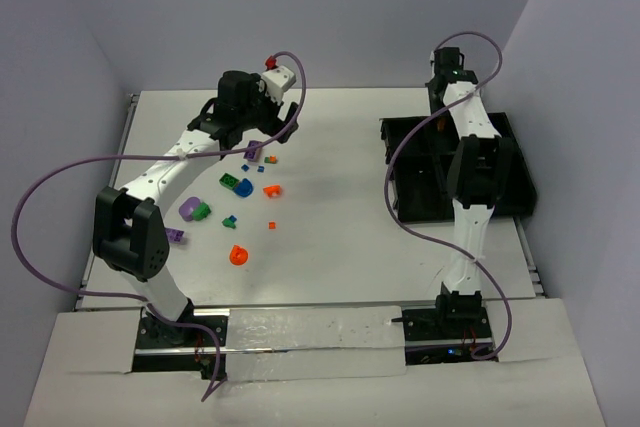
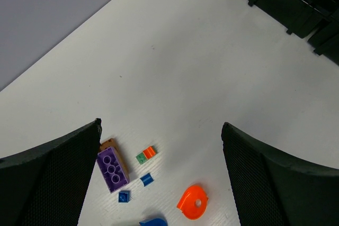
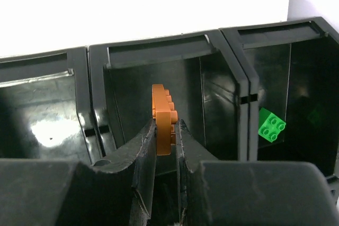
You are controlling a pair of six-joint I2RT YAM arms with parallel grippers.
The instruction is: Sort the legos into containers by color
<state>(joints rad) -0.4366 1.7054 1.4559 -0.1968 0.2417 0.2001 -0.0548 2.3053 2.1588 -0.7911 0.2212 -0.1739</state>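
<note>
Over the tray [image 3: 159, 51] at three o'clock, pinching an orange-brown brick [image 3: 163, 110] in the right gripper [image 3: 166, 130] for dropping; holding the left gripper [image 2: 161, 125] wide above a purple brick [image 2: 112, 169].

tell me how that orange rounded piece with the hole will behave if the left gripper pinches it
The orange rounded piece looks like hard plastic, so probably stiff and light. Its curved edge may slip or twist when pinched. Lying flat, it should slide rather than roll.

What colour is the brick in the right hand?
The brick is orange, pinched in the right hand; clearest in the right wrist view.
</note>
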